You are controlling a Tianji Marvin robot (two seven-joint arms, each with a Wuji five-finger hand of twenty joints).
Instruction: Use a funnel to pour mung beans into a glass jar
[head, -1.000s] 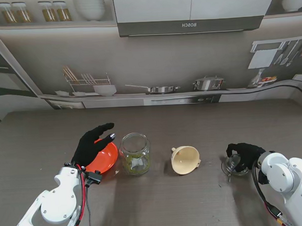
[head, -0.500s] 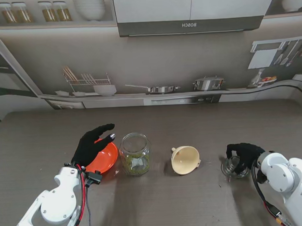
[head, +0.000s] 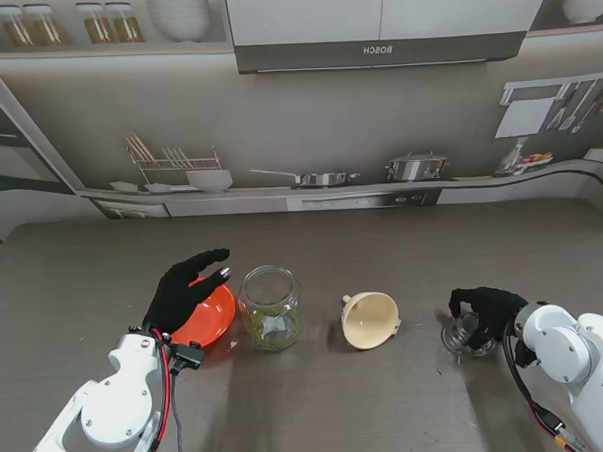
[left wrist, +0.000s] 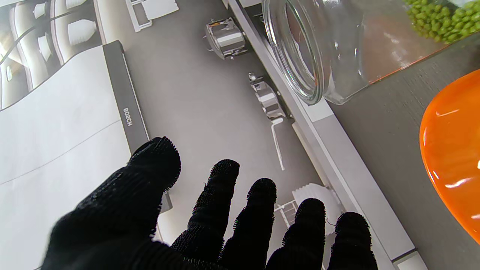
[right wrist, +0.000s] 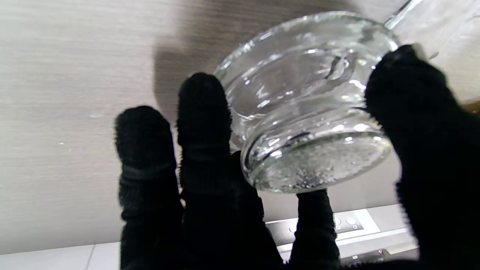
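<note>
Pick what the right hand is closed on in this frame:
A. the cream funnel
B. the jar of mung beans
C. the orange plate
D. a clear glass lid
D: the right hand wraps its black fingers around a clear glass lid, apart from the funnel.

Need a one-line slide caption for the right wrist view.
Right hand gripping the glass lid between thumb and fingers, above the wooden table.

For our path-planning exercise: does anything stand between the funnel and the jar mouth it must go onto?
Nothing visible does. The funnel lies on its side to the right of the jar, bare table between them, and the jar mouth is open.
</note>
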